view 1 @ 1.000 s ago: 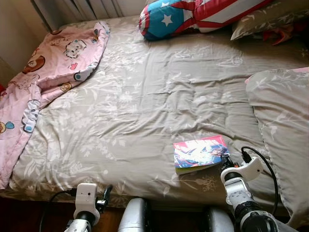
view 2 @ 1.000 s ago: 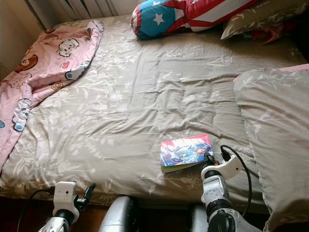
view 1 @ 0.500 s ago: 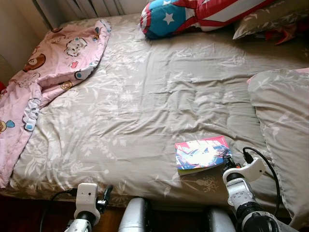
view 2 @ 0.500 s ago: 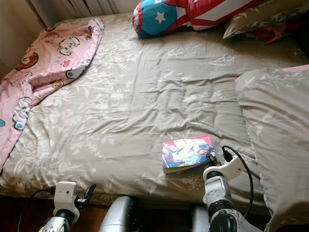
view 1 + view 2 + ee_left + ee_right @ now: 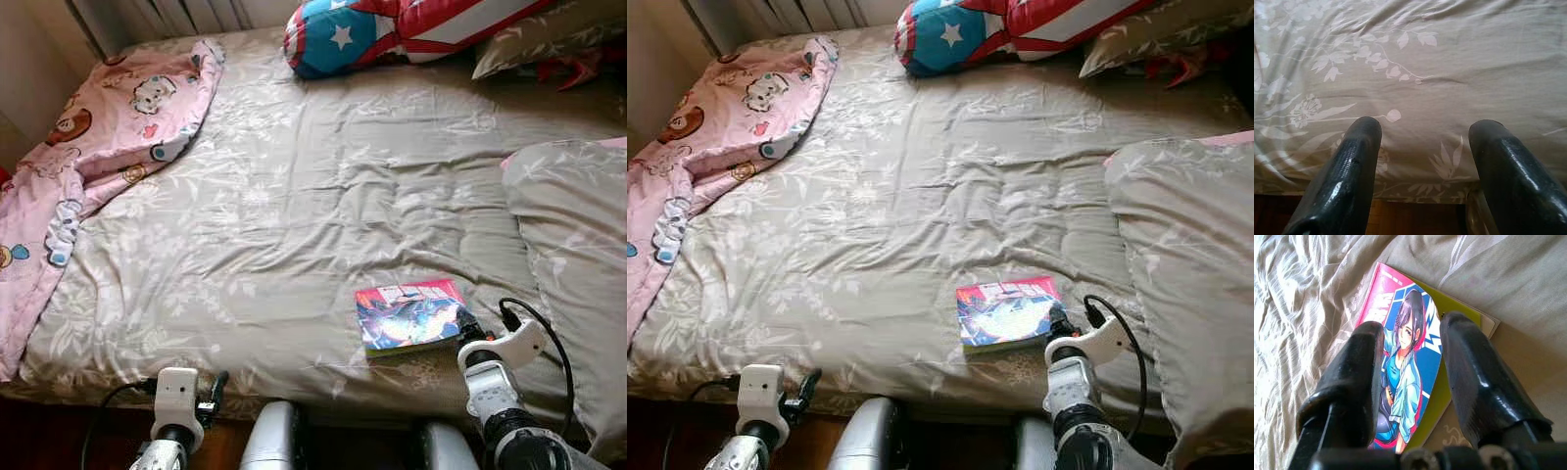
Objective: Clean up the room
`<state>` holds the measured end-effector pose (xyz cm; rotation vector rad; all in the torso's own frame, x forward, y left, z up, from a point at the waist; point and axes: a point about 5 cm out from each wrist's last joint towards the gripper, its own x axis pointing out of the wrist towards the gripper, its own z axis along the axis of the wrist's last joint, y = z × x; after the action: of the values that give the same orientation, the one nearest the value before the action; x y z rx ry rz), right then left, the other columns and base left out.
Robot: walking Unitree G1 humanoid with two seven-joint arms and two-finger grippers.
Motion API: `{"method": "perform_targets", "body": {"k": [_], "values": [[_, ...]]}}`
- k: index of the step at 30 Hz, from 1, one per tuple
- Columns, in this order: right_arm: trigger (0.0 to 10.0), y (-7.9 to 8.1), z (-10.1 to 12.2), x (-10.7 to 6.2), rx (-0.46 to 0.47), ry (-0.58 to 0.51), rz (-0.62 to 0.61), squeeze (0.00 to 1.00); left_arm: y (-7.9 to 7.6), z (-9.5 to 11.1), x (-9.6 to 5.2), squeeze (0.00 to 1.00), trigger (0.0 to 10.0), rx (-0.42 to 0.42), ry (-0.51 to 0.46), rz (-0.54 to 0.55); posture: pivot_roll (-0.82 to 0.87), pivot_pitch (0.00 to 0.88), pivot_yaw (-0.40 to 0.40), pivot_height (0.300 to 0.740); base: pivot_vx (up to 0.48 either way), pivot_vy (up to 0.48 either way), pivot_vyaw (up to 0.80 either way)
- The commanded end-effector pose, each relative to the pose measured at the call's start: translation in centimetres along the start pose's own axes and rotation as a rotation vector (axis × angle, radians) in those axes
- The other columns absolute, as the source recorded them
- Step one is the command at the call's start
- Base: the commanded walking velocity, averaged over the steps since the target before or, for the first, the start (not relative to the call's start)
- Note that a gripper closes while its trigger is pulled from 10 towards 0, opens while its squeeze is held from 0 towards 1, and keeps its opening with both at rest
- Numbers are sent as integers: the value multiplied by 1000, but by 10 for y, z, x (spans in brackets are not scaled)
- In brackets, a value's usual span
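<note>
A comic book (image 5: 409,315) with a bright pink and blue cover lies flat on the grey floral bedsheet (image 5: 294,196), near the bed's front edge. My right gripper (image 5: 468,325) sits at the book's right end. In the right wrist view its fingers (image 5: 1364,362) stand open, with the book's cover (image 5: 1405,352) showing in the gap between them; whether they touch it is unclear. My left gripper (image 5: 1422,129) hangs low at the bed's front edge (image 5: 211,392), open, with nothing between its fingers.
A pink cartoon blanket (image 5: 98,127) is bunched over the bed's left side. A star-and-stripe cushion (image 5: 392,29) and a grey pillow (image 5: 549,34) lie at the head. A folded grey duvet (image 5: 573,245) covers the right side. Dark floor shows below the bed (image 5: 1410,215).
The book has turned a little and now lies squarer to the bed's edge. My right gripper has shifted slightly to the right with it. The left arm has not moved.
</note>
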<state>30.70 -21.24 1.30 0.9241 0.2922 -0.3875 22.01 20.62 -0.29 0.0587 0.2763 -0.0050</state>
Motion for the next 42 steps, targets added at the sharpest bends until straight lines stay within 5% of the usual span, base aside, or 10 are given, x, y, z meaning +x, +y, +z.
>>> {"method": "perform_targets", "body": {"k": [1, 9, 10, 17, 21, 33, 42], "values": [[10000, -11, -13, -5, 1, 40, -42, 596, 3, -7, -4, 0, 10000, 13, 34, 10, 70, 203, 151, 647, 0, 0, 0], [10000, -22, -21, -11, -36, 62, -63, 490, -2, -7, -1, 0, 10000, 3, 34, 11, 59, 193, 135, 647, 0, 0, 0], [10000, -24, -23, -12, -40, 66, -64, 0, -4, -7, 0, 0, 10000, -1, 33, 12, 53, 190, 127, 647, 0, 0, 0], [10000, -35, -30, -19, -113, 83, -55, 0, -10, -8, 5, 0, 10000, -22, 36, 16, 17, 178, 94, 647, 0, 0, 0], [10000, -46, -43, -30, -336, 147, -5, 0, -18, -17, 8, 0, 10000, -65, 81, 30, -10, 161, 65, 647, 0, 0, 0], [10000, -58, -80, -51, -796, 333, 117, 0, -22, -48, 0, 0, 10000, -127, 244, 77, -48, 105, 4, 647, 0, 0, 0], [10000, -87, -92, -69, -877, 453, 34, 0, -24, -68, -7, 0, 10000, -94, 390, 64, -57, 63, 15, 697, 0, 0, 0]]}}
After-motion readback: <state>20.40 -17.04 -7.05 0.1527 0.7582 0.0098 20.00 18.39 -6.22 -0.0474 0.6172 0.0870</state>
